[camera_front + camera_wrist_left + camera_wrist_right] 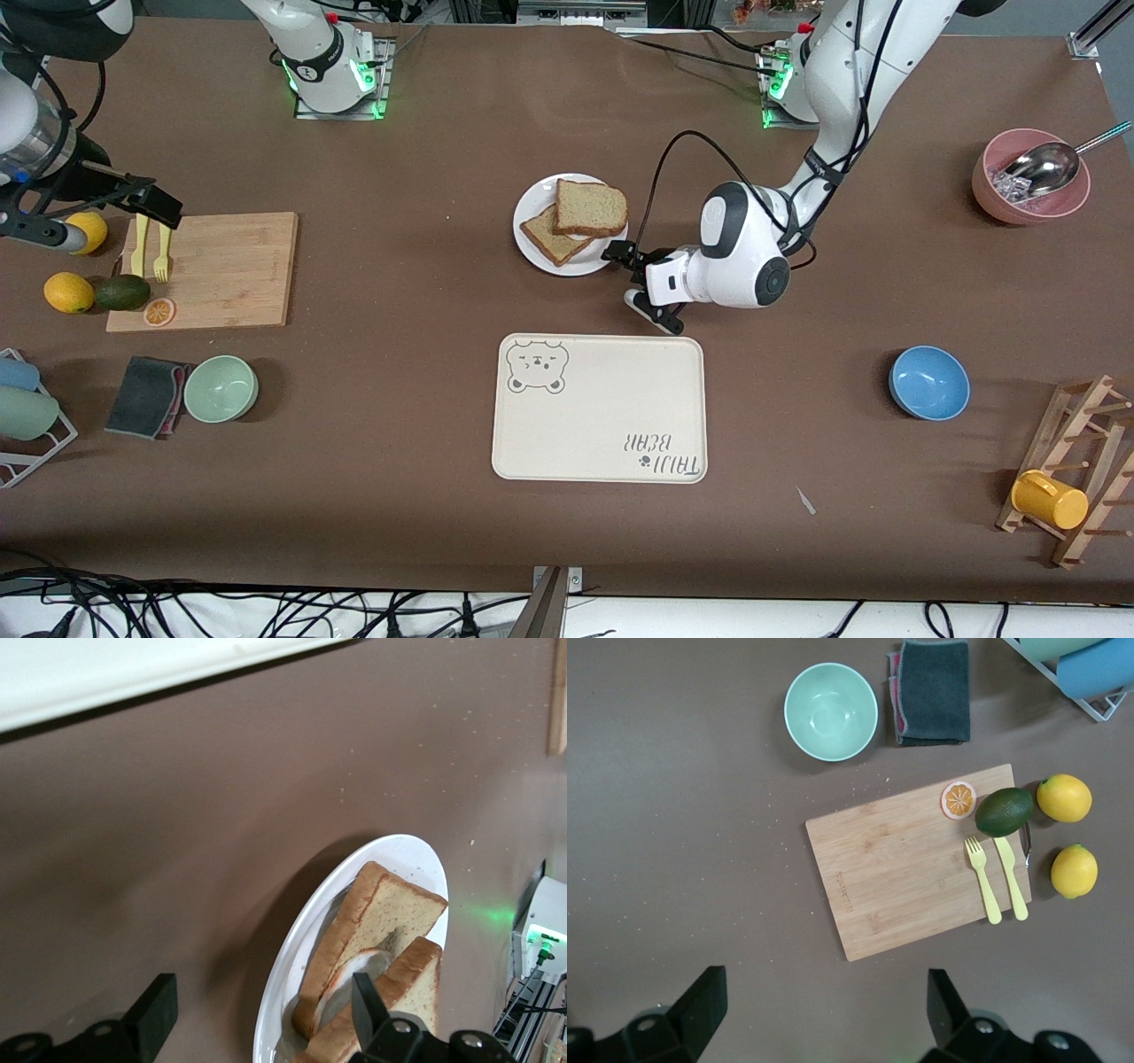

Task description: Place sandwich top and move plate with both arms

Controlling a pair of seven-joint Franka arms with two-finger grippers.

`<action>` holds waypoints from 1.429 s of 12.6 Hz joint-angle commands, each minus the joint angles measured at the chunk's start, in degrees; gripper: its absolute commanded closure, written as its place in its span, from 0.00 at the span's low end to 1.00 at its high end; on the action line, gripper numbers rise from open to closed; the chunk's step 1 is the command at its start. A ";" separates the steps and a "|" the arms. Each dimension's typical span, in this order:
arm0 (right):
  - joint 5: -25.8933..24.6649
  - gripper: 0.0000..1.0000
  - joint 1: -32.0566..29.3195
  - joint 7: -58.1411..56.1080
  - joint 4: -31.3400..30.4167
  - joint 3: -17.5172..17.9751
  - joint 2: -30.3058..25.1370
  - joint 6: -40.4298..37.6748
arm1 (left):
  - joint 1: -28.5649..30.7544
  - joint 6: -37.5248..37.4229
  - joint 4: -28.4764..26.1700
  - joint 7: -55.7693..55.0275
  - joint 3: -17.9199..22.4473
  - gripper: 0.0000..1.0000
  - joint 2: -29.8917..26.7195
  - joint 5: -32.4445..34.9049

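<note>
White plate (pixel 532 241) edge between open left claw (pixel 634 277) fingers.

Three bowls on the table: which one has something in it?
The pink bowl at the left arm's end, holding a metal scoop and clear bits. The blue bowl and the mint green bowl hold nothing.

A cream bear-printed tray (pixel 600 408) lies at the middle of the table (pixel 425 496), with a blue bowl (pixel 928 382) toward the left arm's end. A pink bowl (pixel 1030 177) holding a metal scoop (pixel 1043 167) and a wooden rack (pixel 1076 470) with a yellow cup (pixel 1049 500) also occupy that end. At the right arm's end, a wooden cutting board (pixel 213 270) carries a yellow fork (pixel 982 878) and knife (pixel 1012 877), with an avocado (pixel 121 292), two lemons (pixel 69 292), a mint bowl (pixel 221 388) and a dark cloth (pixel 145 396) nearby.
</note>
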 commanded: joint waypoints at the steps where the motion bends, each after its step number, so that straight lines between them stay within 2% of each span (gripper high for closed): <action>1: -4.80 0.00 -0.36 -0.25 0.78 4.38 0.05 -1.82 | -1.55 3.90 -1.83 8.63 -0.10 0.15 1.04 -7.75; 3: -5.44 0.00 -0.54 -0.25 0.78 4.75 0.31 -2.17 | -2.79 5.14 -2.36 10.49 -0.02 0.30 1.22 -10.06; 7: -4.21 0.00 -1.76 -2.52 0.78 4.31 1.36 -2.87 | -3.32 5.32 -3.15 10.67 -0.10 0.56 1.13 -9.98; 10: 0.69 0.00 -1.94 -4.29 1.13 2.65 1.37 -3.49 | -3.06 5.41 -3.42 13.13 -0.02 0.85 1.31 -10.06; 11: 4.89 0.00 -1.94 -4.55 1.48 1.08 1.37 -3.58 | -3.06 5.41 -3.59 13.40 -0.02 0.98 1.31 -10.06; 14: 9.49 0.00 -2.29 -9.37 2.27 -0.95 1.37 -3.84 | -2.80 5.32 -3.59 13.49 -0.02 1.00 1.05 -9.98; 16: 10.03 0.00 -2.29 -15.33 4.02 -2.27 2.15 -4.81 | -2.71 5.06 -3.59 13.49 -0.02 1.00 0.52 -9.98; 18: 10.12 0.00 -2.21 -16.16 4.91 -3.76 2.07 -6.21 | -2.27 4.53 -3.59 13.49 -0.10 1.00 0.17 -9.98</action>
